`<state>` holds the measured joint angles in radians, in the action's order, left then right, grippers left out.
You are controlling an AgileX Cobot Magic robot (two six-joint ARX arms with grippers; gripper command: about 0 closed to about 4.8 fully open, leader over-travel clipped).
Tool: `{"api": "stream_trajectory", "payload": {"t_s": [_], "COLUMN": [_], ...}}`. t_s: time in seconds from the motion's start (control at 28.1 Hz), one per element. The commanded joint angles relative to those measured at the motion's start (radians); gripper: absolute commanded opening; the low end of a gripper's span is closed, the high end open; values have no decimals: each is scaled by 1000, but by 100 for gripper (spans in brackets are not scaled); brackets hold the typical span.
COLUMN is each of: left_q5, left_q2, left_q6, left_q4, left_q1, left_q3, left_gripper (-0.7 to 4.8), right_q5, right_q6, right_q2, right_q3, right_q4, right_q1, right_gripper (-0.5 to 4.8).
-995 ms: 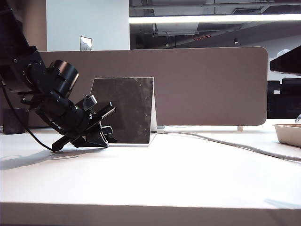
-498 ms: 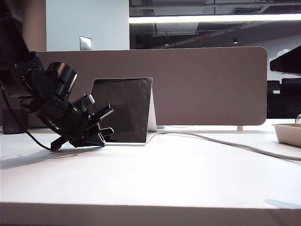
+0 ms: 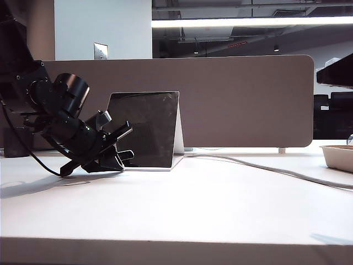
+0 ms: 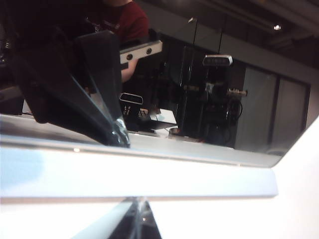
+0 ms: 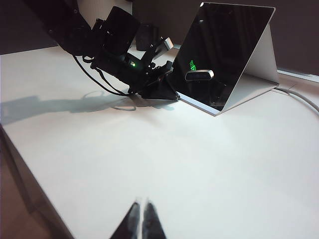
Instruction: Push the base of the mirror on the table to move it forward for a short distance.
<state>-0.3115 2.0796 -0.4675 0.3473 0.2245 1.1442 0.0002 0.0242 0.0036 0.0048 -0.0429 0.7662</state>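
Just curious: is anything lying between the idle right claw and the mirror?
No. The right wrist view shows only bare table between the right gripper and mirror.

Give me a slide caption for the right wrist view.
Left gripper low on the white table against the base of the leaning mirror; right gripper closed, hovering apart.

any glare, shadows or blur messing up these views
Exterior view: the ceiling strip light is bright, and the left gripper reads as a dark silhouette casting a soft shadow on the table. Left wrist view: the base is washed out white; the mirror shows dim reflections. Right wrist view: the right gripper is blurred at the frame edge; arm shadow soft-edged.
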Motion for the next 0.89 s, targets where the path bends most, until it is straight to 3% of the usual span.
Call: {"api": "stream_trajectory", "payload": {"t_s": [0.04,0.39,0.89], "left_q5": [-26,50,156], "left_q2": [-4,-172,-622], "left_q6": [-11,65,169], "left_q4": [-167,-438,-754], "left_q1": [0,0,0], "left_q3": [-15,-16,-18], "left_gripper": [-2,-2,-2], "right_q5": [1,1,1], "right_q6": [-2,-2,-2], "right_q2": [0,0,0], "right_q3": [1,1,1], "right_q4": [17,17,17], "right_q1": [0,0,0], "right_gripper": [22,22,22]}}
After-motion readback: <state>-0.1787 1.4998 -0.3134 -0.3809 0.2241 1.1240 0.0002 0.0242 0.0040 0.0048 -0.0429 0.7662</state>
